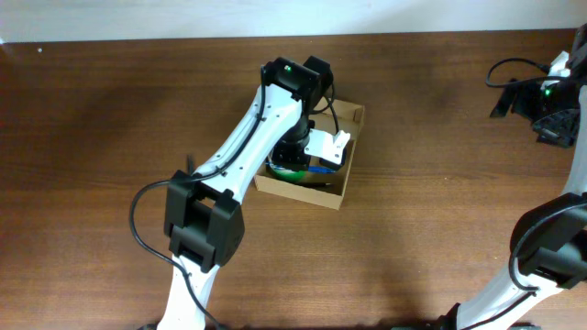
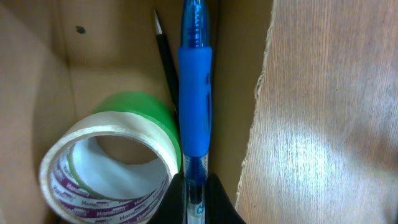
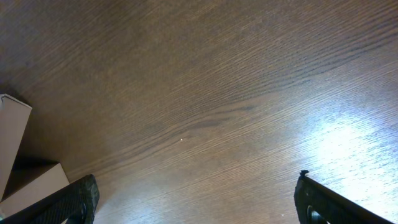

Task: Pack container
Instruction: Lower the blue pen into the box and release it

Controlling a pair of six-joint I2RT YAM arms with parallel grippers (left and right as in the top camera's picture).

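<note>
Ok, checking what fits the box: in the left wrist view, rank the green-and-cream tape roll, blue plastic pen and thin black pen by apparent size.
1. Green-and-cream tape roll, most area.
2. Blue plastic pen, longest, but nearest the camera, so unsure.
3. Thin black pen, partly hidden.

The left gripper is clamping the lower end of a blue pen, with one dark finger showing on each side of the barrel. The pen is extending along the inner wall of the container. A thin black pen is lying just beside it. A tape roll with a green outer face is sitting inside the container, next to both pens. The desk is showing beyond the container's wall.
</note>
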